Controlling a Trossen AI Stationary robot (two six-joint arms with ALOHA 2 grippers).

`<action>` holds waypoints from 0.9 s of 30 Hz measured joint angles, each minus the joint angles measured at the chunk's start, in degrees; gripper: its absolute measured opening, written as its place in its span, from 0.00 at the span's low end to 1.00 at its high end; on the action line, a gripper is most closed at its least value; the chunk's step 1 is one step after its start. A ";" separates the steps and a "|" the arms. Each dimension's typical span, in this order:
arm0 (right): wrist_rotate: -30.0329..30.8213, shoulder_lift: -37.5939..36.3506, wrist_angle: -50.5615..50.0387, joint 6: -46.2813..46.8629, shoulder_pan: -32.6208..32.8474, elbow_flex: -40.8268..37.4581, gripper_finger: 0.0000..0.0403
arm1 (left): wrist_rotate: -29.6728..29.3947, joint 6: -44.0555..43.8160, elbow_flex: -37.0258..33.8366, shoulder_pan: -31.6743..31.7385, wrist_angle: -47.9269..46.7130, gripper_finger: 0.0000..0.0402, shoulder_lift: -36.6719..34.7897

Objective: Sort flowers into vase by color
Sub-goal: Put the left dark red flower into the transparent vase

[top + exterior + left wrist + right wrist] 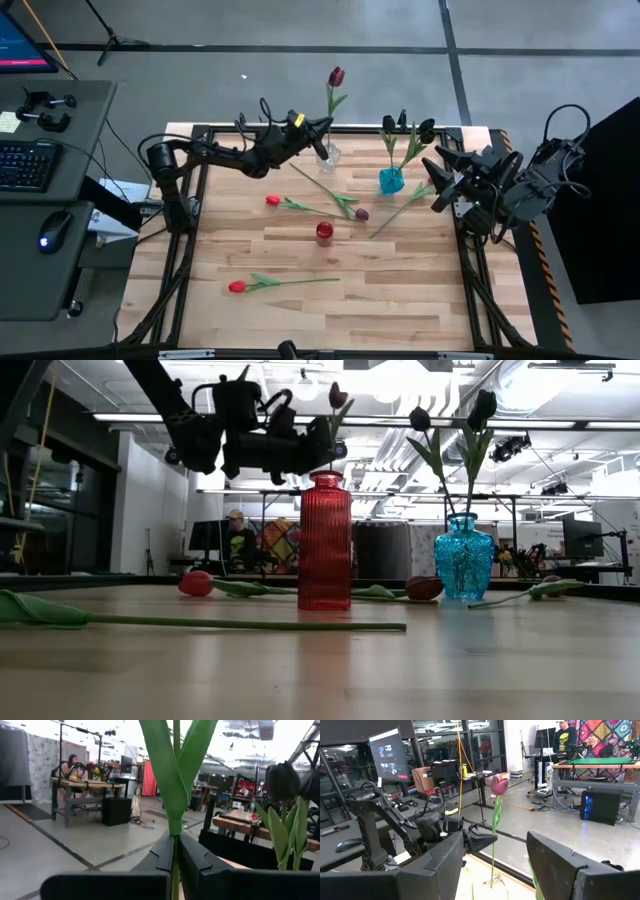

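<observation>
Left gripper [318,141] pinches the maroon tulip [336,77] by its stem, upright over the clear vase [327,156]; lower it plumb, release only once seated.

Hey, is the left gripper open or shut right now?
Shut. The left gripper pinches the green stem of a maroon tulip between closed fingers above the clear vase.

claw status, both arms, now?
Left claw: shut on green stem of dark red artificial tulip, over clear glass vase.
Right claw: open, empty.
</observation>
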 joint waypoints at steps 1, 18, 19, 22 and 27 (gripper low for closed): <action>0.00 0.00 0.02 0.01 0.00 0.00 0.52 | 0.00 0.00 0.00 0.00 0.04 0.00 0.26; -0.02 0.00 0.00 -0.05 0.00 0.00 0.52 | -0.02 0.96 0.02 -1.07 -4.74 0.17 0.83; -0.02 0.00 0.00 -0.08 0.00 0.00 0.52 | -0.04 0.98 0.02 -1.07 -6.10 0.19 0.47; -0.02 0.00 0.00 -0.66 0.00 0.00 0.52 | 0.05 0.98 0.02 -1.07 -10.78 0.27 -1.07; -0.02 0.00 0.00 -1.34 0.00 0.00 0.52 | 0.44 0.99 0.02 -1.07 -18.09 0.39 -3.94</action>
